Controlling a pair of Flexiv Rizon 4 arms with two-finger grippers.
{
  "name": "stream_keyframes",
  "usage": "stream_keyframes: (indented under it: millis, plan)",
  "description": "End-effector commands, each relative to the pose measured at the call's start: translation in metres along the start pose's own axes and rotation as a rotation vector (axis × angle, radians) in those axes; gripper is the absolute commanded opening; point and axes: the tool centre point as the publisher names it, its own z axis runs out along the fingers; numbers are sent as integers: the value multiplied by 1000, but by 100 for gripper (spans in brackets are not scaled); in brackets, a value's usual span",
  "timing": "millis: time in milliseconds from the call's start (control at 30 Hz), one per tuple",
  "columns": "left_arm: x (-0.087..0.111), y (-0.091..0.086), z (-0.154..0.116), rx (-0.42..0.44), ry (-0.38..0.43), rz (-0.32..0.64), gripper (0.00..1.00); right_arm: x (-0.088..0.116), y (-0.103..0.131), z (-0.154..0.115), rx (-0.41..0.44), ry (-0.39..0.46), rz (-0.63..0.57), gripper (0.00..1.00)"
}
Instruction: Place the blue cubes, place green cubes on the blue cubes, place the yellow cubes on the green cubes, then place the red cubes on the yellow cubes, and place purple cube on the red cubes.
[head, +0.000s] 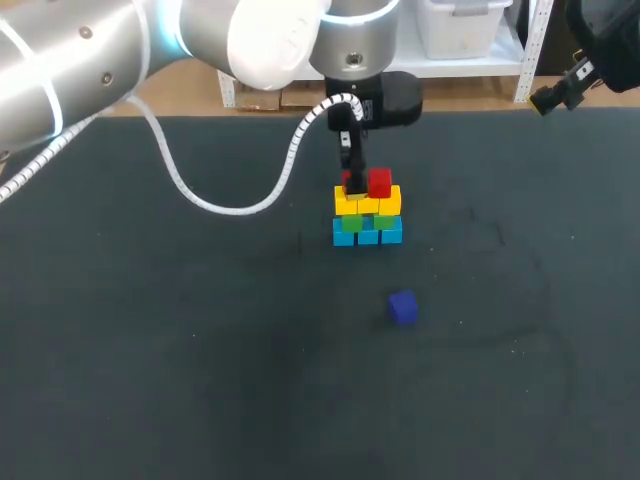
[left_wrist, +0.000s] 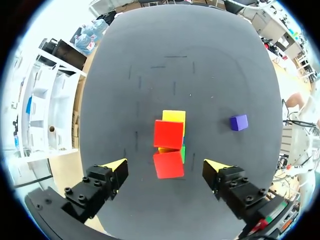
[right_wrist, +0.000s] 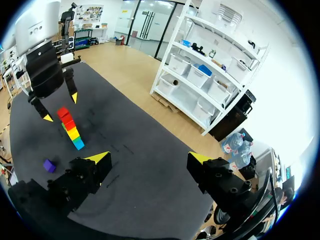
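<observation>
Wide-open left end effector just above the two red cubes, purple cube well apart on the surface.

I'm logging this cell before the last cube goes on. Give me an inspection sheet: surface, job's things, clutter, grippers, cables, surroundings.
Surface: dark table, faint marks only.
Job's things: one stack, with blue cubes at the bottom, then green cubes, yellow cubes and red cubes on top; purple cube alone on the table, apart from the stack.
Clutter: nothing seen.
Grippers: left gripper open above the red cubes, its fingers clear of them on both sides; right gripper open, empty, away from the stack.
Cables: coiled cable loops down from the left arm; whether it touches the table cannot be told.
Surroundings: white shelves with bins and water jugs beyond the table.
</observation>
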Motion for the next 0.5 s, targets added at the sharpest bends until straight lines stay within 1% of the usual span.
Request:
stream_keyframes:
  millis: [33,100,133,233,300,367,500]
  plan:
    - [0,0,1,1,11,-9,97,1,1,0,7,-3,1,100]
    - [0,0,1,3,16,-12,89,1,1,0,7,-3,1,100]
    - [0,0,2,5,18,-12,82,1,1,0,7,-3,1,100]
    - [0,0,2,12,23,-12,49,1,1,0,7,-3,1,100]
    - [0,0,2,14,24,-12,41,1,1,0,7,-3,1,100]
    - [0,0,3,16,25,-12,29,1,1,0,7,-3,1,100]
    - [-1,0,2,18,25,-9,22,1,1,0,7,-3,1,100]
